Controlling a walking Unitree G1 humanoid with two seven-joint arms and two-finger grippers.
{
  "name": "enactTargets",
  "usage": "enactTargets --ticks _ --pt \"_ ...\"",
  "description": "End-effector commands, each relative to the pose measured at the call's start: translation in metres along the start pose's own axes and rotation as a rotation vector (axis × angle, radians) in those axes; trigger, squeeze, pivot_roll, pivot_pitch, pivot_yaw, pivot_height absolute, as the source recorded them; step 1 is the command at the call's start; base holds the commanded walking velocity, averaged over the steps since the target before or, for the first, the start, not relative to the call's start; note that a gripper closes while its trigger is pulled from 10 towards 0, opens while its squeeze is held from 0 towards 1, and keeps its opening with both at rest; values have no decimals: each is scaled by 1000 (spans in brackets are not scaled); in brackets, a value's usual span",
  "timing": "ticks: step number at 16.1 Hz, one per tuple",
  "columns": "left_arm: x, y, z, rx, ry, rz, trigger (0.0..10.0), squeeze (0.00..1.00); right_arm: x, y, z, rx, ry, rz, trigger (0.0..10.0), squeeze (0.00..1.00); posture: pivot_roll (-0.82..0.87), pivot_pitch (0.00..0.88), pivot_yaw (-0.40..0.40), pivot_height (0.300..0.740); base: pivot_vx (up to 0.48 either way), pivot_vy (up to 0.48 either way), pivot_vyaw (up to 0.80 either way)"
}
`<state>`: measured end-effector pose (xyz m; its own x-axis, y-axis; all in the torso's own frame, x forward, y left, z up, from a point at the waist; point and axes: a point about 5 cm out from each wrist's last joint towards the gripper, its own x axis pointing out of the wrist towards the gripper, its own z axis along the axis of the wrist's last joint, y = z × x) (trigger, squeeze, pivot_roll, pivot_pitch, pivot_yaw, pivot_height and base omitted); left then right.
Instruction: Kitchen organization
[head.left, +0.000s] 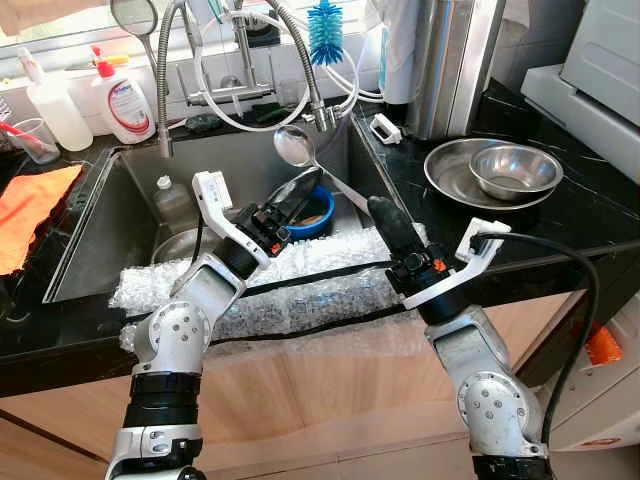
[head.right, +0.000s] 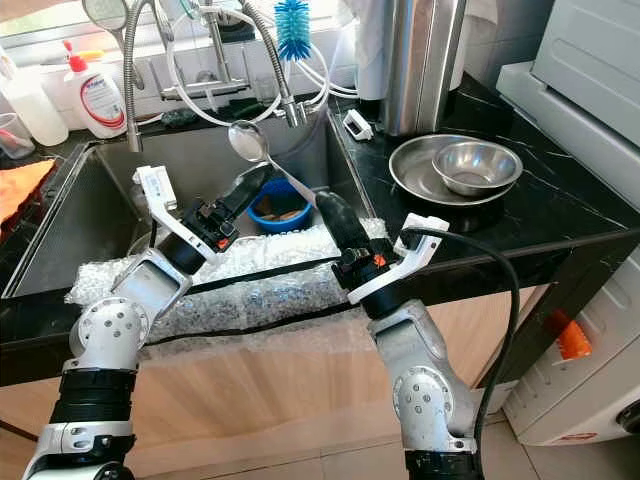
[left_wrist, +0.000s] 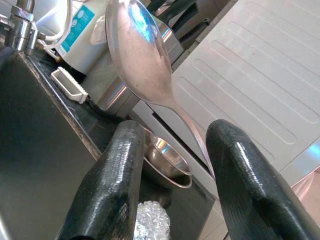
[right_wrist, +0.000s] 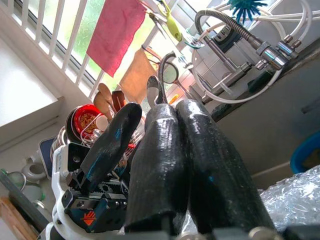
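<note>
blue bottle brush (head.left: 325, 32) above faucet (head.left: 240, 60); orange cloth (head.left: 30, 215), perhaps a towel, on counter.

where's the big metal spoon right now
The spoon is held up over the sink by the right gripper, bowl near the faucet, just beyond the left gripper.

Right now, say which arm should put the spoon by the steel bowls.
Right: right gripper shut on the spoon, nearest the steel bowls; left gripper open over the sink.
</note>
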<state>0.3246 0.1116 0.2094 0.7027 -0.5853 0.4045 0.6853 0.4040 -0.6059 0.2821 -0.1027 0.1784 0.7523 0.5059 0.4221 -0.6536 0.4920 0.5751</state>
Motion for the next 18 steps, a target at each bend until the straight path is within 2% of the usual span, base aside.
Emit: enactTargets --ticks 1,8,10,11,18 --pt "0 -3 2 5 0 -20 10000 0 6 9 -3 10 17 49 10000 0 -166 0 90 740 0 0 0" --pt "0 -3 2 2 -4 -20 10000 0 6 17 -13 27 75 105 10000 0 -167 0 90 740 0 0 0" --pt "0 -3 2 0 -8 -18 4627 0 5 17 -15 25 87 104 10000 0 -165 0 87 740 0 0 0" --pt "0 -3 3 -2 -11 -16 0 0 5 17 -15 25 91 103 10000 0 -166 0 87 740 0 0 0" --pt "-1 -2 4 -17 -28 -18 0 0 5 16 -16 21 93 92 10000 0 -166 0 89 740 0 0 0"
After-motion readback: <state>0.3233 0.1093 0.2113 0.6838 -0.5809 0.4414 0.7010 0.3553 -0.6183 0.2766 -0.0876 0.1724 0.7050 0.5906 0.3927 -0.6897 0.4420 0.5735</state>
